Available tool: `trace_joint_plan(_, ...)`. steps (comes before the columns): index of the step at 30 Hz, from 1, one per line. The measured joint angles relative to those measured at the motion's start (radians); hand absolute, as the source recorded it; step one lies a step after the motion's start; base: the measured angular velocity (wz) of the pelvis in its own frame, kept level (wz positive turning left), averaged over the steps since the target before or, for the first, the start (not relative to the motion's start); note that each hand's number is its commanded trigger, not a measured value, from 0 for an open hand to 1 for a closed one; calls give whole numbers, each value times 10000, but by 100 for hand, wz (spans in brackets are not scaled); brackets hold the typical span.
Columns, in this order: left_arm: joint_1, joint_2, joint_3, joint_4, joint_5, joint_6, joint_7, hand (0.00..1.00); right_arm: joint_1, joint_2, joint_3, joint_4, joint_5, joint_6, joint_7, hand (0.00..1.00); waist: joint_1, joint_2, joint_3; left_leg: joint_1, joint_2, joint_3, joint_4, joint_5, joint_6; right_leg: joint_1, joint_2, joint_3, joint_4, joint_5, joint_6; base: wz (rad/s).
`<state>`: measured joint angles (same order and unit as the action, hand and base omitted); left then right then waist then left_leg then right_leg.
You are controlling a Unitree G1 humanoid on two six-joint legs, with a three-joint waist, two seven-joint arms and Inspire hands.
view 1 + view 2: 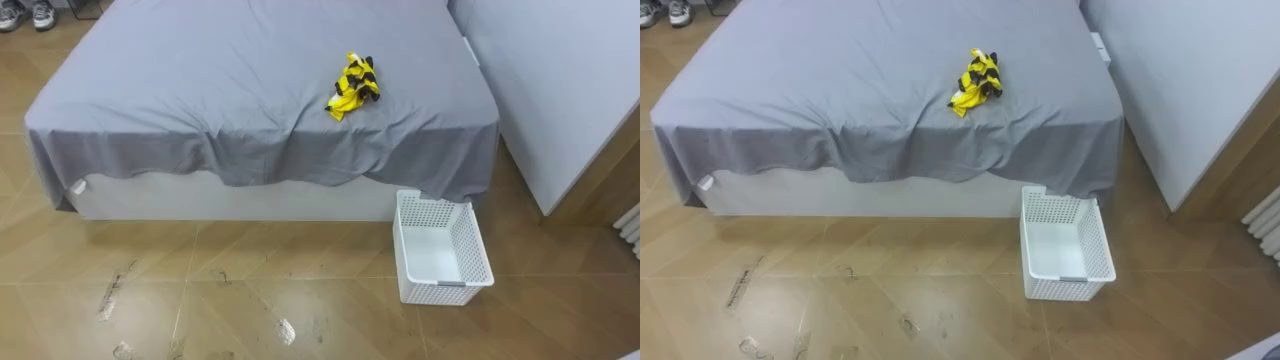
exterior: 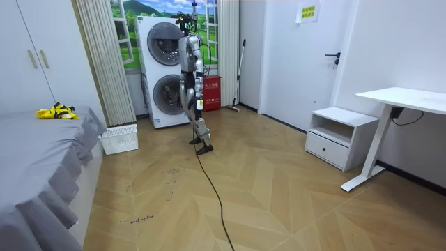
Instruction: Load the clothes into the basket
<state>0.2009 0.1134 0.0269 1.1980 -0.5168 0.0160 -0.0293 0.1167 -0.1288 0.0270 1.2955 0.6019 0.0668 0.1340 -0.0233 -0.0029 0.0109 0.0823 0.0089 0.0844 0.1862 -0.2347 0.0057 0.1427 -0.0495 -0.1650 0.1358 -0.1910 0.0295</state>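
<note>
Yellow-blk clothes (image 1: 353, 88) nr bed (image 1: 200, 80) front edge; basket (image 1: 476, 262) on floor (image 1: 250, 290) by bed corner. Robot hand (image 2: 198, 103) state: can't tell.

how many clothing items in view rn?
1: a crumpled yellow-and-black bundle on the grey bed, near the edge by the white basket. Bunched up, so it may hide a second piece.

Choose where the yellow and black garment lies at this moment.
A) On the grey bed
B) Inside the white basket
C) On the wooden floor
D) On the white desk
A: the yellow and black garment lies crumpled on the grey bed, while the white basket stands on the floor beside the bed with nothing in it.
</note>
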Motion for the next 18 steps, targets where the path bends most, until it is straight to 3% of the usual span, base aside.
trace_joint_plan(18,-71,70,-109,0,27,9,0,0,-21,29,97,-12,216,7,-78,0,-3,-29,-5,-83,-6,-3,-14,-3,5,-24,-2,-12,3,-4,6,0)
